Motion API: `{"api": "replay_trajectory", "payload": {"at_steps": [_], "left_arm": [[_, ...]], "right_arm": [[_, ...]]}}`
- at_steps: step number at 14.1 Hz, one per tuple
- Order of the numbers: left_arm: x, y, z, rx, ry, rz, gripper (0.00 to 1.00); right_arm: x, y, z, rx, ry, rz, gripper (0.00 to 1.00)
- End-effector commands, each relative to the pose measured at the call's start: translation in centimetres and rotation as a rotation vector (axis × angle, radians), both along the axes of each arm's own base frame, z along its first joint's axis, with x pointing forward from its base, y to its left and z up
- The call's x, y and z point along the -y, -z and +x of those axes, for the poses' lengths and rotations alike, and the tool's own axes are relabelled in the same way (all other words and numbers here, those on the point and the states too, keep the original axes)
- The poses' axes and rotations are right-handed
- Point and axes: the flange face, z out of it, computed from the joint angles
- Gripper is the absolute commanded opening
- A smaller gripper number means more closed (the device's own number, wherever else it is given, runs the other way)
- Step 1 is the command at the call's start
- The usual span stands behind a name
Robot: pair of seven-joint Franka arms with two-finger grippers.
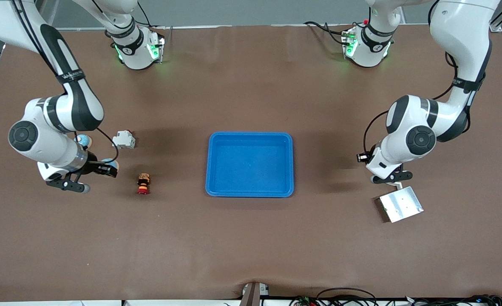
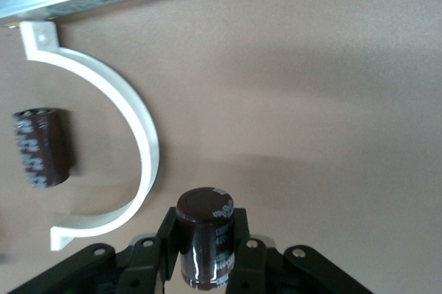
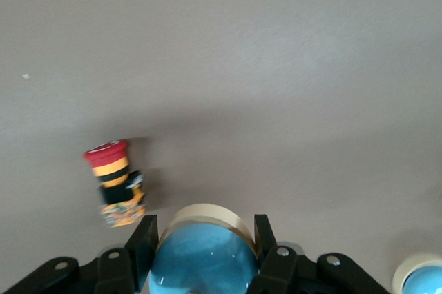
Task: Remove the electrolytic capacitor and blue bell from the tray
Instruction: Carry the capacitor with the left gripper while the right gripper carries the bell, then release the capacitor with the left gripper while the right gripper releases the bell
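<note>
A dark brown cylindrical capacitor (image 2: 205, 242) stands upright in my left gripper (image 2: 206, 230), which is shut on it above the table at the left arm's end (image 1: 392, 182). A second such capacitor (image 2: 41, 147) lies on the table close by. The bell (image 3: 204, 258), a blue dome on a cream base, sits in my right gripper (image 3: 204, 232), shut on it. In the front view that gripper (image 1: 105, 168) hangs low over the table at the right arm's end. The blue tray (image 1: 251, 135) rests mid-table with nothing in it.
A red and yellow push button (image 1: 143, 184) stands beside the right gripper. A white breaker (image 1: 124, 140) and another blue bell (image 1: 82, 139) lie farther from the camera. By the left gripper are a metal box (image 1: 401, 204) and a white curved bracket (image 2: 131, 118).
</note>
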Motion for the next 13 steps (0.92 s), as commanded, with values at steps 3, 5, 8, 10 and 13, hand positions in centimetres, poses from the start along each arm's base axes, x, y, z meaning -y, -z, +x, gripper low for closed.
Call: {"api": "replay_trajectory", "payload": {"at_steps": [3,5,8,10,13], "left_arm": [[0.0,1.9,1.5,0.009,0.019,-0.011,0.00],[-0.2,2.8,1.6,0.000,0.017,-0.015,0.00],[0.0,4.4,1.7,-0.006,0.011,-0.026,0.00],[0.1,5.0,1.8,-0.014,-0.002,-0.026,0.00],[0.5,5.7,1.7,-0.017,-0.001,-0.030,0.00]], "right_arm": [[4.4,3.4,-0.5,0.030,-0.053,0.038,0.00],[7.0,5.6,-0.9,0.019,-0.064,0.061,0.00],[7.6,8.1,-1.0,0.036,-0.070,0.079,0.00],[7.6,9.1,-0.9,0.047,-0.068,0.086,0.00],[7.2,9.5,-0.6,0.048,-0.070,0.091,0.00]]}}
